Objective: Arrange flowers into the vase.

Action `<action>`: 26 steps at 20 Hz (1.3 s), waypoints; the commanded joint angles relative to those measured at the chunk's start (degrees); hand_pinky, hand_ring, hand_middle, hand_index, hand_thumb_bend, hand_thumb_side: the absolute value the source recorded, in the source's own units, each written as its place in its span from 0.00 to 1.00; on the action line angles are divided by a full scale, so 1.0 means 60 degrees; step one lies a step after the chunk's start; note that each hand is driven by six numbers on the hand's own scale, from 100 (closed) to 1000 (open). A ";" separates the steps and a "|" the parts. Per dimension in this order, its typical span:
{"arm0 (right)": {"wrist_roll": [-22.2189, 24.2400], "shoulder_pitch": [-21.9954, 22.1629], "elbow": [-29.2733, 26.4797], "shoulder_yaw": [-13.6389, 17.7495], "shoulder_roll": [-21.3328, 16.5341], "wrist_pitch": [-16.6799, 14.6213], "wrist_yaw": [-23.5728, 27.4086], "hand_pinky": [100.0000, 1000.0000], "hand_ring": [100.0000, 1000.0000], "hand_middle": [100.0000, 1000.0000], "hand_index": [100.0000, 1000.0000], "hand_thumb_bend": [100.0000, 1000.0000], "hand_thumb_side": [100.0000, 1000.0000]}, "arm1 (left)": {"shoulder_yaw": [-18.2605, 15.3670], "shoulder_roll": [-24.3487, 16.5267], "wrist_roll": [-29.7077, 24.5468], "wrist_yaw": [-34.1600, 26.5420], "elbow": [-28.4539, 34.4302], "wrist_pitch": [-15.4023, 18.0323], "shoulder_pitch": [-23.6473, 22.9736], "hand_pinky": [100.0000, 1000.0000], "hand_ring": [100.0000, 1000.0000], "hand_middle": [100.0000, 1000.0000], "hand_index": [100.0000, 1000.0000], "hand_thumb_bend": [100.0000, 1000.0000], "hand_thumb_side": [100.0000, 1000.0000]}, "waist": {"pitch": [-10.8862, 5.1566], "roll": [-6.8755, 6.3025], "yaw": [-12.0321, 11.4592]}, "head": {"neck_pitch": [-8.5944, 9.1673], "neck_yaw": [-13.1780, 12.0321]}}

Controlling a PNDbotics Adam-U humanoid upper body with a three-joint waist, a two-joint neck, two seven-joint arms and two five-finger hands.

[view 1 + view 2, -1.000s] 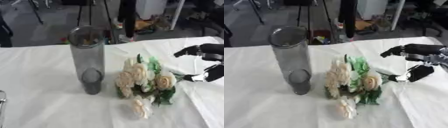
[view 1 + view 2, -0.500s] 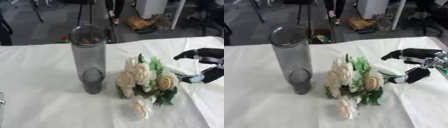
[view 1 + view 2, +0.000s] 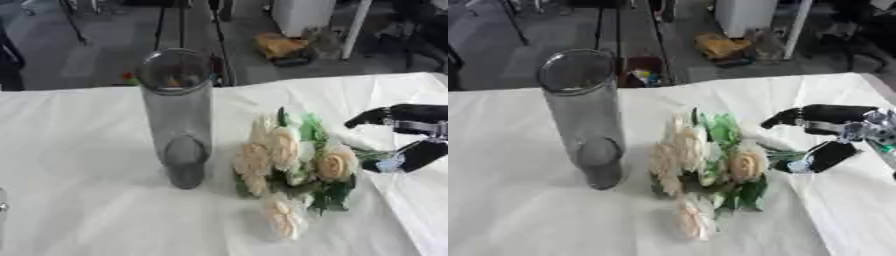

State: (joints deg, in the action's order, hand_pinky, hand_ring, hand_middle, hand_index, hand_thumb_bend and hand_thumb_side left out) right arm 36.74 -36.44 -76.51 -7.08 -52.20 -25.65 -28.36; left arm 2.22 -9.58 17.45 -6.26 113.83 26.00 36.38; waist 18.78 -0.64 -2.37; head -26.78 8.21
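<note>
flowers [image 3: 706,165], right hand [image 3: 824,137] at stems

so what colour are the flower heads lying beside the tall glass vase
Cream flower heads with green leaves, clearest in the left eye view.

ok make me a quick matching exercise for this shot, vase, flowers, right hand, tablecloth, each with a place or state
Things:
1. vase
2. flowers
3. right hand
4. tablecloth

Places or states:
A. white, covering the table
B. at the stem end of the bunch, fingers apart
C. standing upright, clear, nothing in it
D. lying on the cloth, cream blooms with green leaves

Pairs: 1-C, 2-D, 3-B, 4-A
</note>
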 commanded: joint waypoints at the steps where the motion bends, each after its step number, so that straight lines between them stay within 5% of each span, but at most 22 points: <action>1: 0.0072 -0.0080 0.0008 0.0106 -0.0216 -0.0008 0.0085 0.89 0.95 0.87 1.00 0.37 0.51 | 0.0003 -0.0033 -0.0010 -0.0040 0.0127 0.0001 0.0175 0.70 0.83 0.80 0.88 0.24 0.91 | -0.0125 0.0033 -0.0026 | 0.0113 0.0033; 18: 0.0377 0.0045 0.0302 0.0216 -0.0160 0.0124 0.0403 0.90 0.94 0.85 1.00 0.34 0.55 | 0.0029 0.0001 -0.0013 -0.0011 0.0127 -0.0005 0.0271 0.70 0.82 0.80 0.88 0.23 0.93 | 0.0179 0.0087 -0.0223 | 0.0153 0.0087; 26: 0.0463 0.0079 0.0419 0.0303 -0.0139 0.0011 0.0505 0.86 0.88 0.77 1.00 0.33 0.55 | 0.0033 0.0026 -0.0010 0.0011 0.0127 -0.0024 0.0268 0.70 0.82 0.80 0.88 0.22 0.93 | 0.0230 0.0083 -0.0208 | 0.0126 0.0065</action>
State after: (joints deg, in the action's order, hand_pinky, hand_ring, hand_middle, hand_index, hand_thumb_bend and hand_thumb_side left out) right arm 39.09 -35.33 -74.03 -6.31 -51.65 -25.02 -25.85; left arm 2.25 -9.08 17.45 -6.44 113.83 25.96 36.90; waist 21.18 -0.27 -3.61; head -26.53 8.63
